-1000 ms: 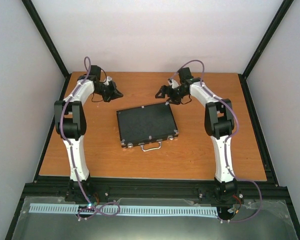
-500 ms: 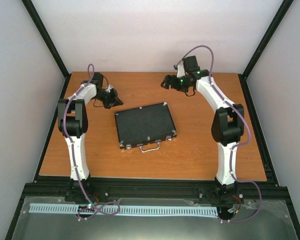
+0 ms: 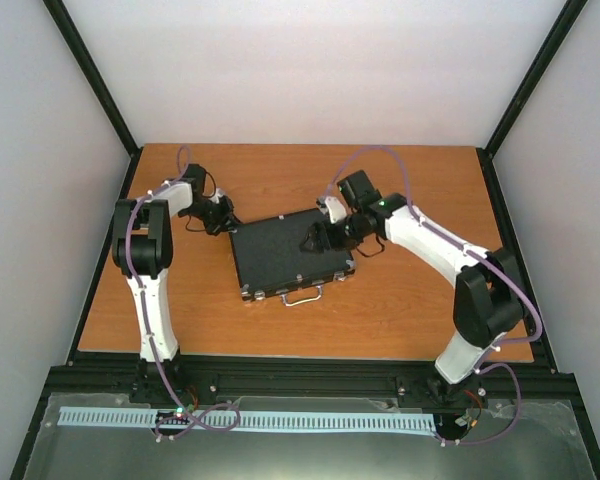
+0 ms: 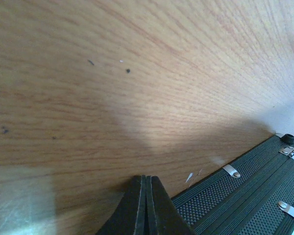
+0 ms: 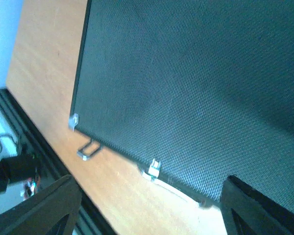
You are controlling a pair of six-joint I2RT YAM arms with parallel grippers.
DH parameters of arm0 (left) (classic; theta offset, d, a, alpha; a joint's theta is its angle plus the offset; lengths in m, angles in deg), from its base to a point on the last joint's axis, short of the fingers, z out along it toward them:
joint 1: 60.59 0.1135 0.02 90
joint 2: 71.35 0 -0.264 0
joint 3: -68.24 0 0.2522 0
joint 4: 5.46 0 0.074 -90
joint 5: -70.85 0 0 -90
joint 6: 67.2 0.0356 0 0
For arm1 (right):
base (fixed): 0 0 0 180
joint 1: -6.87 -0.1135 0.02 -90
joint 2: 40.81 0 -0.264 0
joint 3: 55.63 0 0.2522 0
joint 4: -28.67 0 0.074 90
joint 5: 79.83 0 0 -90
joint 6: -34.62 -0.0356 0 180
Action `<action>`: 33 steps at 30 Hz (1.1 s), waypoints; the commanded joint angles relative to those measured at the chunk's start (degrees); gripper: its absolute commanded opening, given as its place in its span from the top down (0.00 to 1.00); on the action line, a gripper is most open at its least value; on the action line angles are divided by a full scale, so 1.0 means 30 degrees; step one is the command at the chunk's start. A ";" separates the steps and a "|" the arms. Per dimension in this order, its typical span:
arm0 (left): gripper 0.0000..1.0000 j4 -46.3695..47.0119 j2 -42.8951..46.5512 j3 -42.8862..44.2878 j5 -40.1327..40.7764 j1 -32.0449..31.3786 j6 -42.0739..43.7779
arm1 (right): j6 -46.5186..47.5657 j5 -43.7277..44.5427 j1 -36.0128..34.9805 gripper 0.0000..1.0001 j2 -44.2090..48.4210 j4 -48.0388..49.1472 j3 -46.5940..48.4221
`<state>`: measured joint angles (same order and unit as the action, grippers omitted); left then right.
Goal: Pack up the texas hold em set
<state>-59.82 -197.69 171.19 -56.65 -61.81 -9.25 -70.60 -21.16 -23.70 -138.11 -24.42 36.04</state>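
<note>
The black briefcase point(image 3: 280, 248) lies closed on the table, its silver handle point(image 3: 302, 294) facing the near edge. My left gripper point(image 3: 223, 215) is shut and empty, low over the wood just beside the case's back left corner; the case's ribbed edge point(image 4: 245, 198) lies right of its shut fingertips point(image 4: 146, 179). My right gripper point(image 3: 315, 240) is open over the right part of the lid. In the right wrist view bare wood and the case's handle show between the spread fingers point(image 5: 54, 208), the textured lid beyond them. Chips, discs, dice and cards are out of view.
The wooden table point(image 3: 400, 300) is bounded by a black frame rail point(image 3: 300, 375) at the near edge and white walls on the other sides. Silver latches point(image 5: 153, 168) line the case's front edge.
My right arm has swung from the back of the table forward and up over the case lid. My left gripper has moved closer to the case's back left corner.
</note>
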 commanded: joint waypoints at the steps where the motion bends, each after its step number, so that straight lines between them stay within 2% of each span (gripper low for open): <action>1: 0.99 0.0077 0.0136 -0.0464 0.0174 0.0054 0.1033 | -0.0742 -0.1035 -0.0830 0.25 0.2482 0.0009 -0.1724; 6: 0.99 -0.1170 -0.1177 0.1228 0.0781 0.0053 0.1835 | -0.2971 -0.1505 -0.1773 0.40 0.3630 0.0197 -0.3509; 12: 0.99 -0.1483 -0.2199 0.3330 0.1527 0.0060 0.2006 | -0.6951 -0.0950 -0.4642 0.41 0.3610 0.2881 -0.5388; 17: 0.99 -0.0910 -0.2848 0.4118 0.0722 0.0056 0.1466 | -0.8891 -0.0100 -0.6780 0.46 0.0645 0.3733 -0.3924; 19: 0.99 -0.1067 -0.3104 0.4473 0.0946 0.0067 0.1585 | -0.9642 0.0302 -0.7021 0.50 -0.0724 0.3565 -0.2811; 22: 0.99 -0.1228 -0.3427 0.4637 0.1261 0.0068 0.1663 | -1.0548 0.0454 -0.7096 0.50 -0.2254 0.3708 -0.1340; 25: 0.99 -0.0987 -0.3649 0.4440 0.1075 0.0056 0.1397 | -1.2193 0.0697 -0.7118 0.54 -0.3065 0.4590 -0.0890; 28: 0.99 -0.0836 -0.3789 0.4373 0.1049 0.0055 0.1281 | -1.4172 0.1793 -0.7286 0.66 -0.3273 0.5738 -0.1138; 33: 0.99 -0.0539 -0.3794 0.4167 0.1007 0.0058 0.1125 | -1.4448 0.1811 -0.7797 0.66 -0.4454 0.4997 0.0116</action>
<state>-62.42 -205.71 184.02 -57.02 -61.72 -5.05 -110.14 -17.23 -45.42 -148.84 -9.93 33.11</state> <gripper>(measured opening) 0.010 0.343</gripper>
